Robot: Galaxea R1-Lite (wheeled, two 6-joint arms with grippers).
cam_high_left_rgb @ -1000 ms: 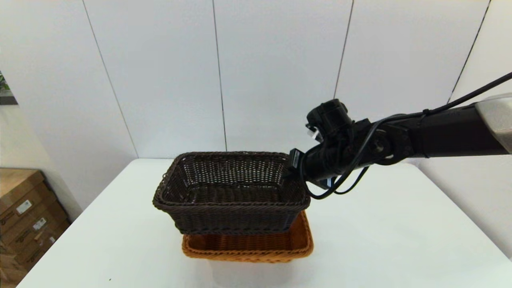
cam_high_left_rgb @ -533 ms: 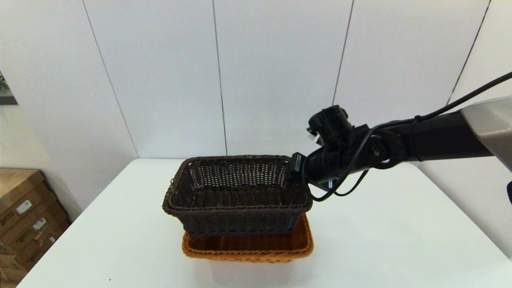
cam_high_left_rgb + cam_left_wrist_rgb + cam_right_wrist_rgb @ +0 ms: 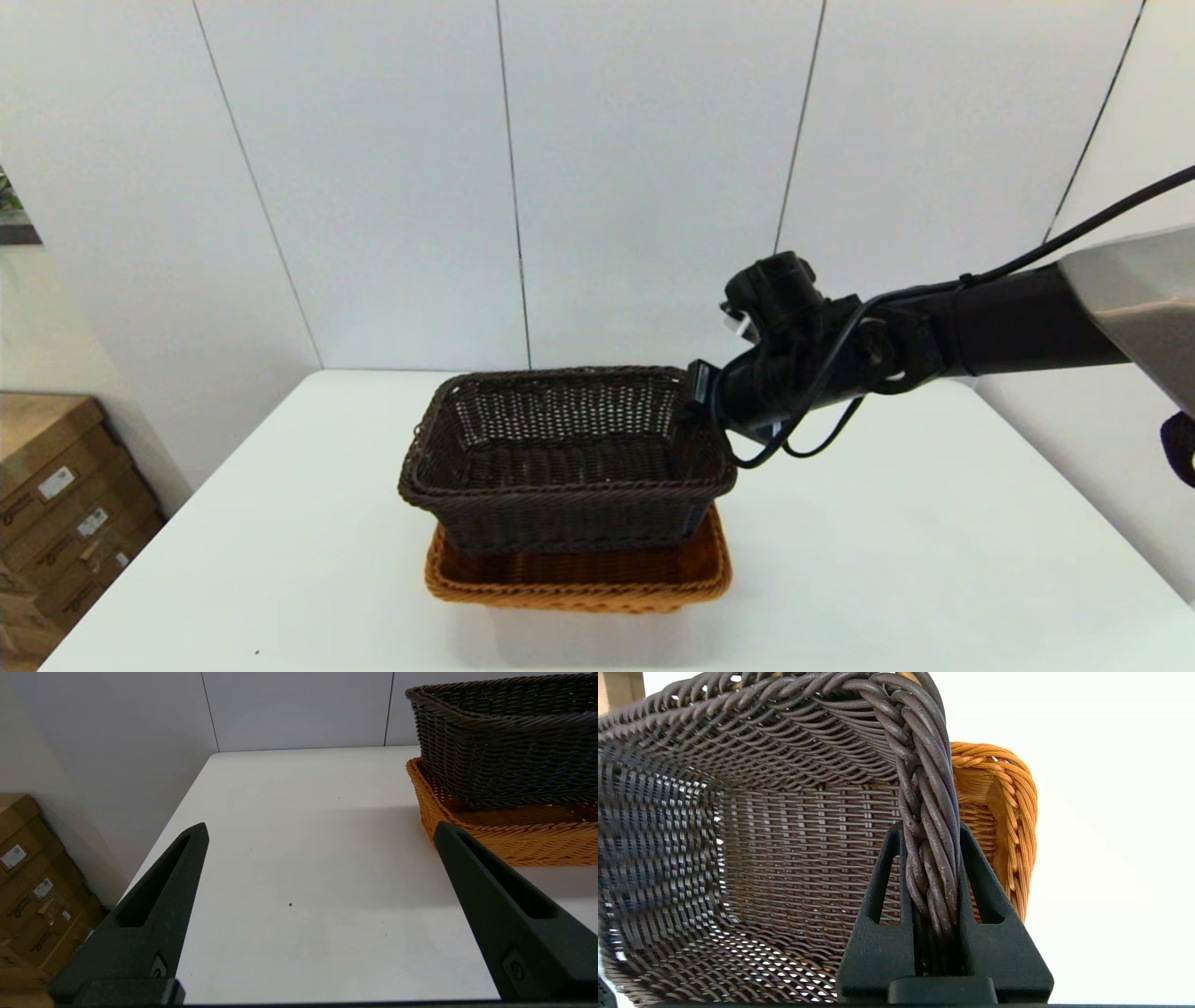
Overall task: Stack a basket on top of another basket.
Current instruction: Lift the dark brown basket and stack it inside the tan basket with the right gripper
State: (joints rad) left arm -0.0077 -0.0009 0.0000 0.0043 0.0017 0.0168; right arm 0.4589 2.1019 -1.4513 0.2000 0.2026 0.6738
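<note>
Right gripper [image 3: 930, 858] clamped tight on the braided rim of the dark brown basket [image 3: 565, 457], at its far right corner. Held tilted above the orange basket [image 3: 579, 579], bottom dipping inside that one's rim, set a little far and left of square. Orange one flat on the white table [image 3: 887, 560], near-centre. Left gripper [image 3: 322, 833] raised at the near left, fingers spread wide, holding nothing.

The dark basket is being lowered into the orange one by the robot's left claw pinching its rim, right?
Not quite: the right claw is the one pinching the dark basket's braided rim, as the right wrist view shows. The left claw is open over bare table, beside the orange basket, holding nothing. The rest is right.
</note>
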